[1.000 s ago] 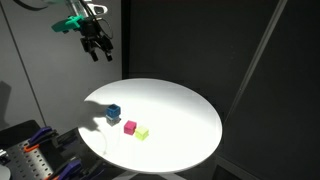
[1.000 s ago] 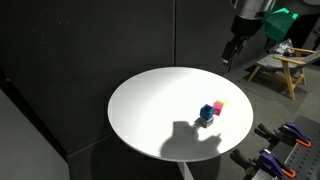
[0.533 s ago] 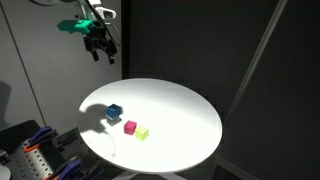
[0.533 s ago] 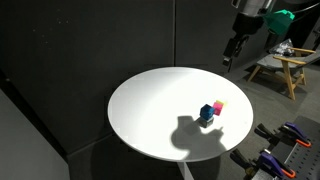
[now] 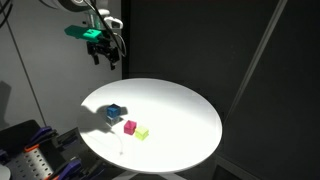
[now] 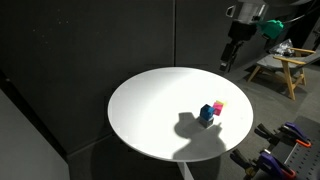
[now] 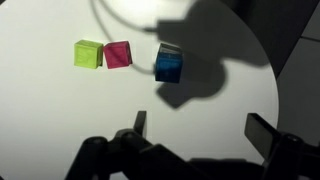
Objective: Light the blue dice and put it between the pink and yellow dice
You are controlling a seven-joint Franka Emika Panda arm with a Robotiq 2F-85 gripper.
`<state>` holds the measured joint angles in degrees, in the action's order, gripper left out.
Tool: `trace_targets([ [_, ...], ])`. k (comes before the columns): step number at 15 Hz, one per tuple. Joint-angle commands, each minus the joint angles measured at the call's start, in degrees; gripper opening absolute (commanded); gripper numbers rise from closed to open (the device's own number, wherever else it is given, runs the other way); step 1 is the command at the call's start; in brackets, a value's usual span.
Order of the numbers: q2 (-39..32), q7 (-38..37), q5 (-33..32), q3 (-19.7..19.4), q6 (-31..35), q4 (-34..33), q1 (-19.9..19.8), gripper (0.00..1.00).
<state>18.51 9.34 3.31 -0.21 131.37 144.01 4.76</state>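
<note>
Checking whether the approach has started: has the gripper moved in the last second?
Yes. In an exterior view the gripper has shifted slightly down, closer to the table rim.

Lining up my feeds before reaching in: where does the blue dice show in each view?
In an exterior view: blue dice on the left part of the white table, up-left of the pink dice.
In an exterior view: toward the table's right edge, below-left of the pink dice.
Wrist view: upper centre, right of the pink dice.
Shared landmark: the pink dice.
</note>
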Motion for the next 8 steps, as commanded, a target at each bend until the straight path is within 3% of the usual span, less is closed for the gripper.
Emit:
trace_targets([
  [1, -4.57, 2.46, 2.36, -0.7, -0.26, -3.08, 0.36, 1.0],
  [8, -10.74, 1.99, 2.89, -0.52, -1.4, -6.24, -0.74, 1.0],
])
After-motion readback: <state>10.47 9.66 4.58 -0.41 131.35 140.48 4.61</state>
